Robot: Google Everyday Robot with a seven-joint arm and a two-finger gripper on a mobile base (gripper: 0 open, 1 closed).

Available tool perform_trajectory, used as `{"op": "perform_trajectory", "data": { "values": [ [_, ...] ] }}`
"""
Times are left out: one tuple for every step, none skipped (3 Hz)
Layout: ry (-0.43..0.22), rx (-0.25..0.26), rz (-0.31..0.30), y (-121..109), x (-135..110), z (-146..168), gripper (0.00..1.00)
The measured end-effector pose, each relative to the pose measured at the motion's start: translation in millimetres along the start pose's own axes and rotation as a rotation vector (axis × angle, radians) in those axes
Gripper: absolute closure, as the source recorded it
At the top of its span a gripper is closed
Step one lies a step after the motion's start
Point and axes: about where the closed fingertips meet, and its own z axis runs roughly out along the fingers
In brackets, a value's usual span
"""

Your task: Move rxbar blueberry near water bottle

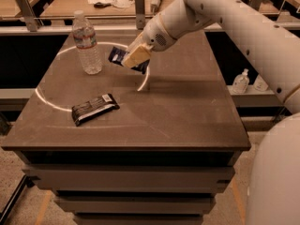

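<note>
A dark brown table (187,121) fills the middle of the room, with a thin white ring (49,102) marked across its left half. Nearest the front edge, on that left side, a black bar wrapper (95,108) with a white label patch lies flat, angled, across the ring's line.

Farther in, the white arm reaches down from the upper right, and its gripper (133,57) is closed on the rxbar blueberry (116,56) – the tan fingers (136,55) pinch the dark navy wrapper, whose ends stick out on either side. The bar hangs tilted above the tabletop, near the ring's far right arc.

Just to the left of the bar, close but not touching, the water bottle (87,43) stands upright inside the ring, white cap on.

Beyond the table – a wooden workbench (61,8) with cables, and to the right two small bottles (241,81) on a low shelf.
</note>
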Motion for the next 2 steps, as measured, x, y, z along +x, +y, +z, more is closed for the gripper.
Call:
{"op": "perform_trajectory", "data": {
  "values": [
    [0.018,0.030,0.022,-11.1,-2.8,22.3,1.00],
    [0.010,0.029,0.046,-16.1,-3.6,36.7,1.00]
  ]
}}
